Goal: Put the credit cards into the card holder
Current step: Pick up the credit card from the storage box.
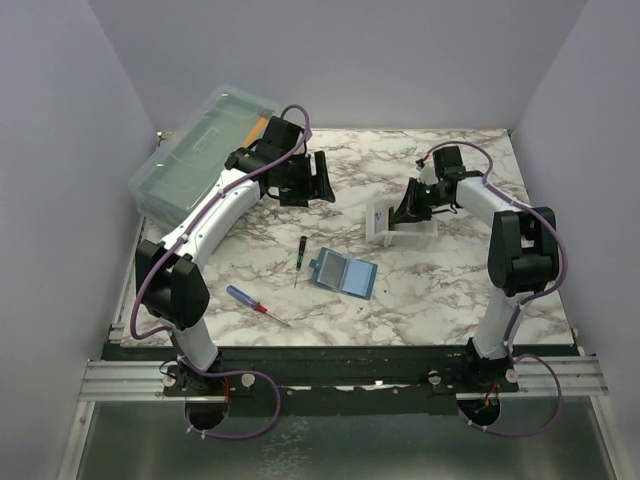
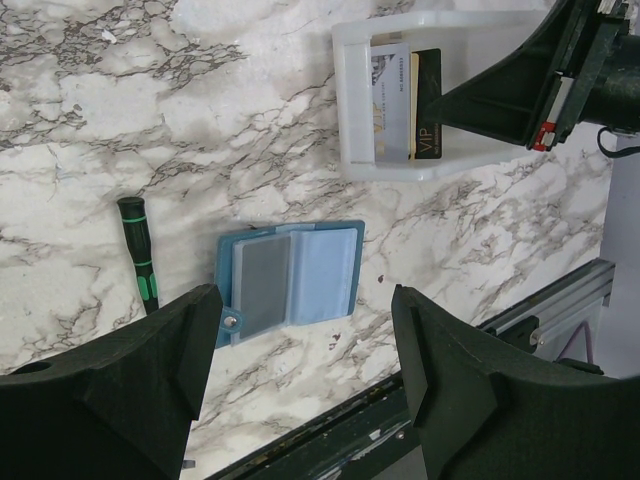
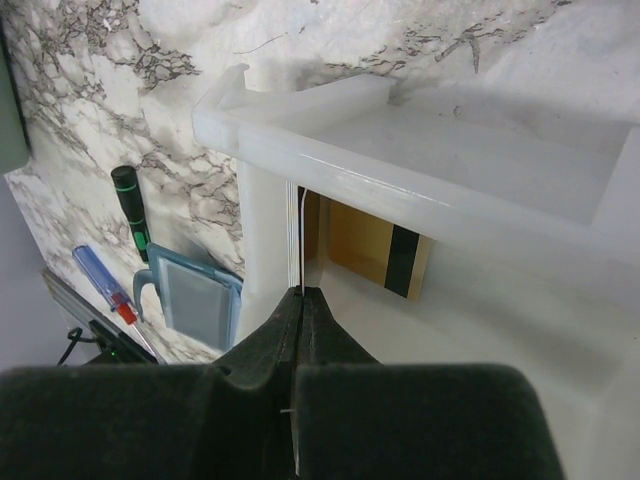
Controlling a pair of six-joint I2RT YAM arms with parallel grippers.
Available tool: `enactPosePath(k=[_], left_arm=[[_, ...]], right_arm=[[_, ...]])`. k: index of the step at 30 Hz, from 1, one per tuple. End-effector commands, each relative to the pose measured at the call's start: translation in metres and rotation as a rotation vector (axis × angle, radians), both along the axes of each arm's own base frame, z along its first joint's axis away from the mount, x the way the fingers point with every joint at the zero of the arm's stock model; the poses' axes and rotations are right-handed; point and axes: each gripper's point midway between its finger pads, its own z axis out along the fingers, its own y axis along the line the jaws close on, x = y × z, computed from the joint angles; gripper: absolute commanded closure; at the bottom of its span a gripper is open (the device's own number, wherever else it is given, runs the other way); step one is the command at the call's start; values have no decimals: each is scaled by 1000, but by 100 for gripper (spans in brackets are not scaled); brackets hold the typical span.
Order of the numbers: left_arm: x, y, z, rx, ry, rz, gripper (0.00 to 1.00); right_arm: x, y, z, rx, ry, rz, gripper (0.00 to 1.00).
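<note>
- Found the right gripper (image 3: 300, 293) pinched fully together on one thin card (image 3: 300, 235), seen edge-on in the right wrist view, inside the white tray (image 3: 420, 180).
- Counted more credit cards (image 2: 424, 95) standing in that tray: a dark one and a pale one in the left wrist view, a gold one with a dark stripe in the right wrist view.
- Noted the left gripper (image 2: 307, 305) hanging above the table, jaws wide apart, holding nothing.
- Placed the card holder (image 1: 343, 272) open and flat on the marble table (image 1: 450, 290), well apart from the tray and down-left of it in the top view, toward the arm bases.
- Read its long axis as running roughly left to right, slightly skewed, with the snap tab at the end nearer a green-handled screwdriver (image 1: 300, 255).
- Judged the holder to lie about midway between the two grippers; could not call either arm clearly nearer.
- Judged the coming move to turn on lifting the thin card clear of the tray wall, carrying it toward the near left, then lining its edge up with a slot.
</note>
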Motion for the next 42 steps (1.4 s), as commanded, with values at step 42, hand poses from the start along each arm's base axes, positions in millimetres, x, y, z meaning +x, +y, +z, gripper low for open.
enactPosePath(k=[42], left_arm=[[-63, 4, -106, -63, 222, -53, 28]], right_arm=[[-110, 113, 72, 250, -66, 115, 100]])
